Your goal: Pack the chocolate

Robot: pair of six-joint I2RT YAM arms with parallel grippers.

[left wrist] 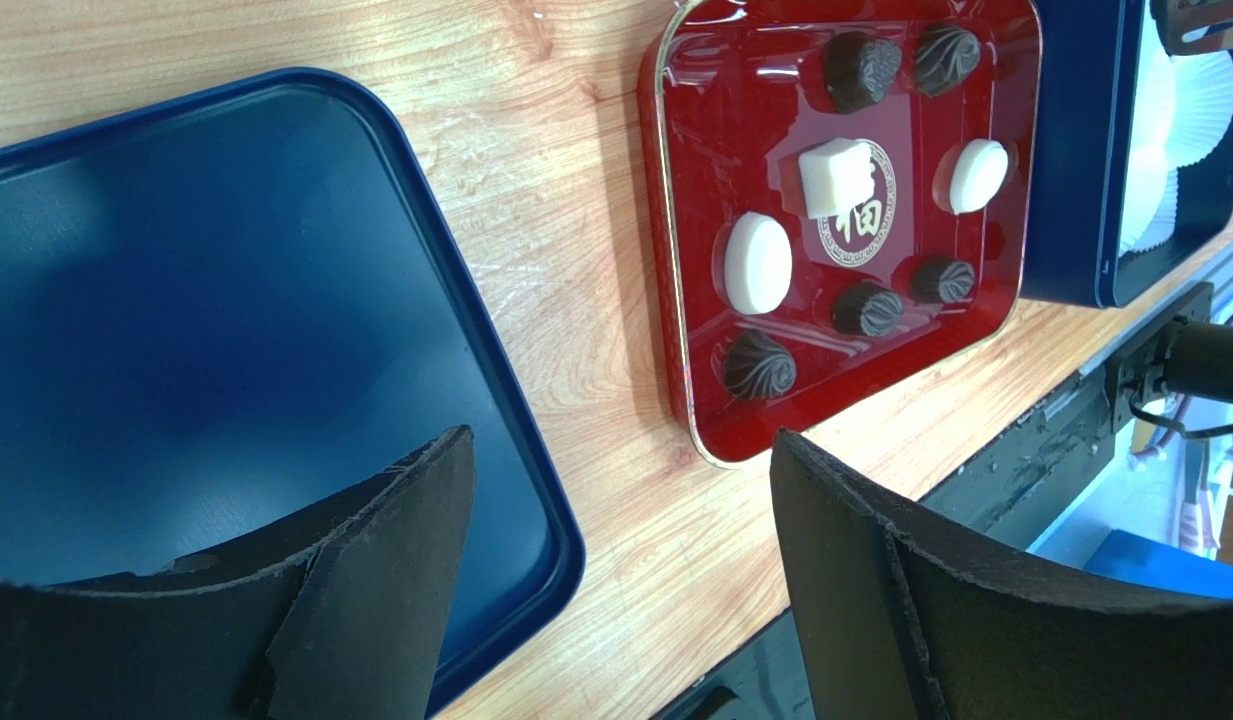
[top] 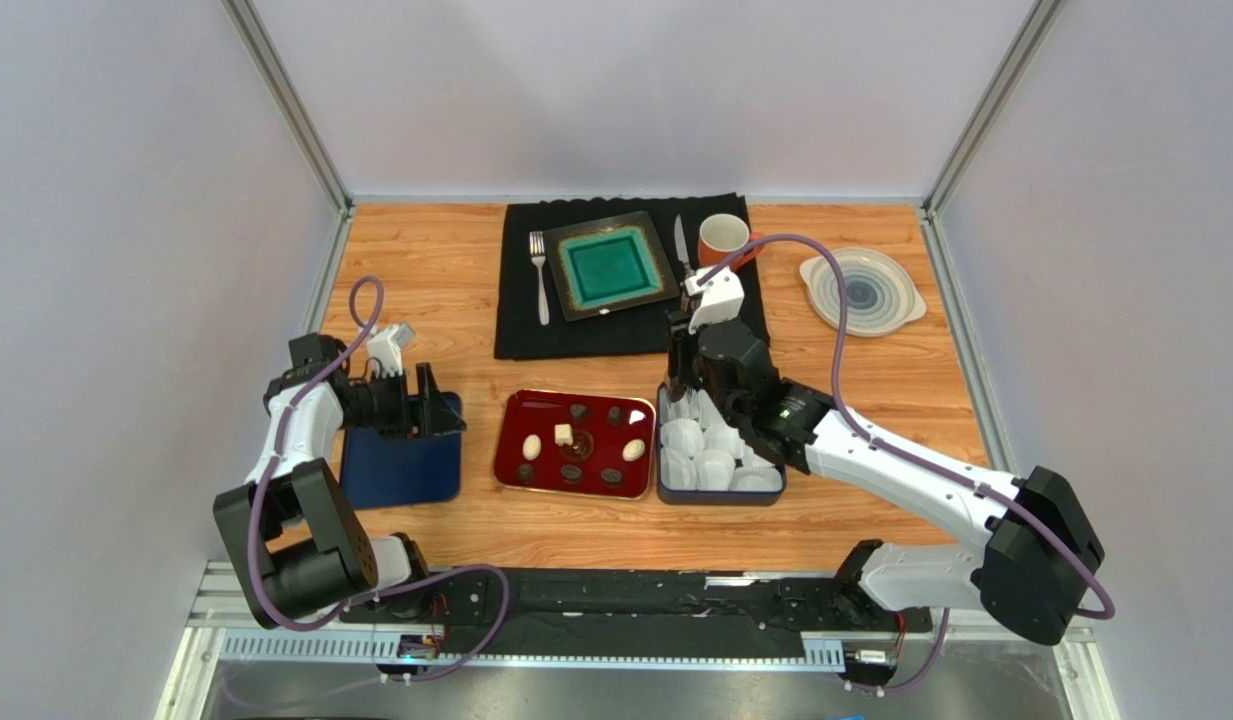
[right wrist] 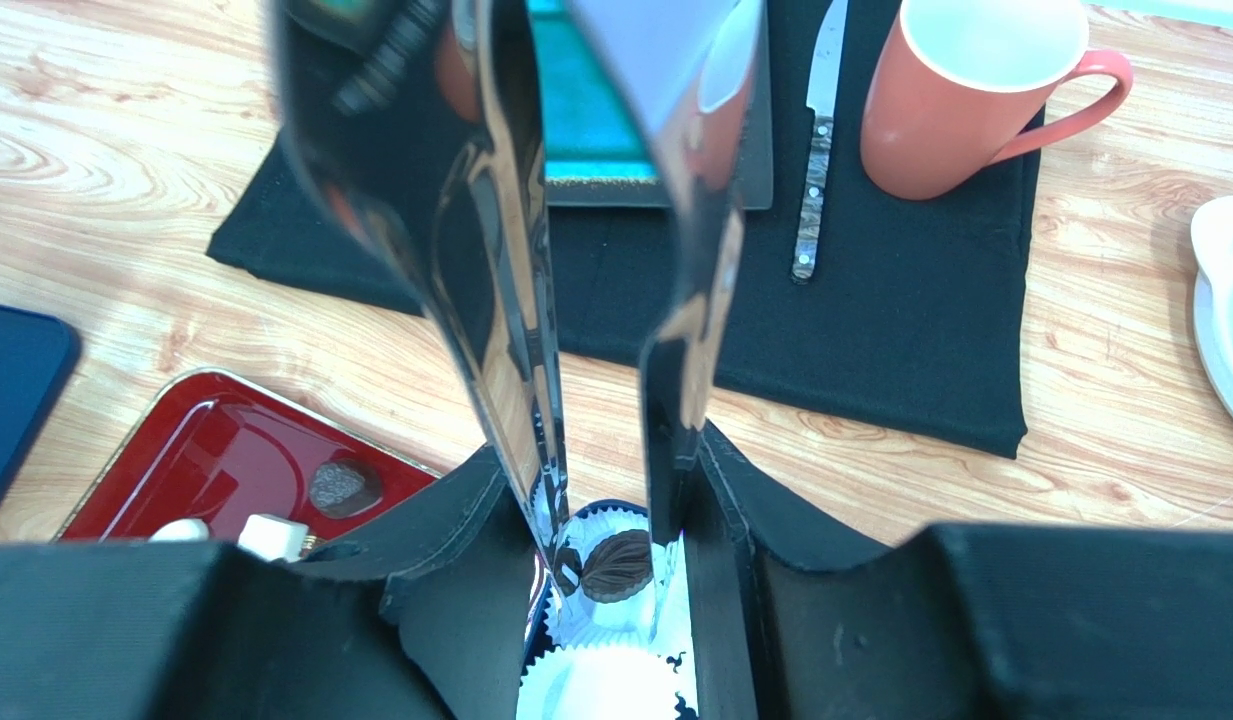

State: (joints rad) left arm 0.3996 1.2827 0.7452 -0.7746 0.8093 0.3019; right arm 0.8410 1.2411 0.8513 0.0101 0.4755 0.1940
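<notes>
A red tray (top: 505,450) holds the chocolate: several dark rounds (left wrist: 757,365), two white ovals (left wrist: 756,263) and a white cube (left wrist: 834,174). My right gripper (right wrist: 601,488) is partly open, holding metal tongs (right wrist: 505,300). It hangs over the far end of a blue box (top: 667,492) lined with white paper cups (top: 712,465). A dark round chocolate (right wrist: 621,564) lies between the tong tips in a paper cup (right wrist: 600,608). My left gripper (left wrist: 622,518) is open and empty. It is low over the wood between a blue lid (left wrist: 202,345) and the red tray (left wrist: 690,375).
A black mat (top: 637,338) at the back carries a green plate (top: 607,267), a fork (top: 540,278), a knife (right wrist: 815,150) and an orange mug (right wrist: 960,90). A clear round lid (top: 863,288) lies at the back right. Grey walls stand close on both sides.
</notes>
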